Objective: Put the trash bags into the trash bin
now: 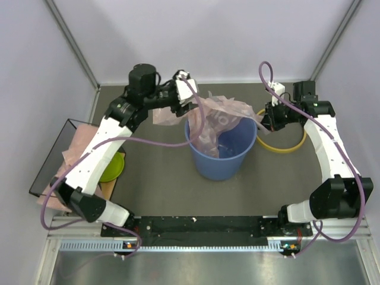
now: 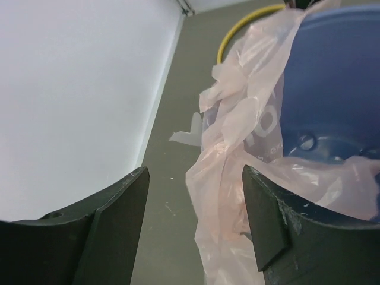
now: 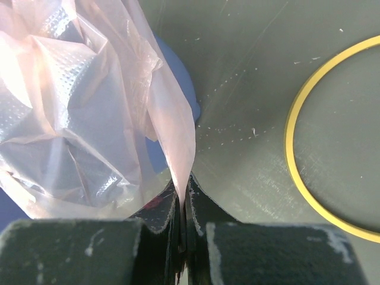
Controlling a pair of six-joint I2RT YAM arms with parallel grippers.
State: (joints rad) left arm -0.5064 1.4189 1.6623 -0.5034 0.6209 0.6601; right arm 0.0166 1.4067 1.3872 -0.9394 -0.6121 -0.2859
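The blue trash bin (image 1: 221, 155) stands mid-table. A pale pink trash bag (image 1: 221, 116) is draped over its far rim, partly inside. My left gripper (image 1: 185, 105) is at the bin's far left edge, open. In the left wrist view the bag (image 2: 234, 148) hangs loose between the spread fingers of the gripper (image 2: 195, 178), close to the right finger (image 2: 267, 219), beside the bin (image 2: 332, 89). My right gripper (image 1: 265, 117), at the bin's right rim, is shut on the bag's edge; the right wrist view shows the gripper (image 3: 184, 185) pinching a pink fold (image 3: 172, 124). More pink bags (image 1: 76, 145) lie at the left.
A yellow ring (image 1: 284, 147) lies flat on the table to the right of the bin, under my right arm. A green bowl (image 1: 113, 167) sits at the left beside the black tray (image 1: 44, 169) that holds the spare bags. Walls enclose the table on three sides.
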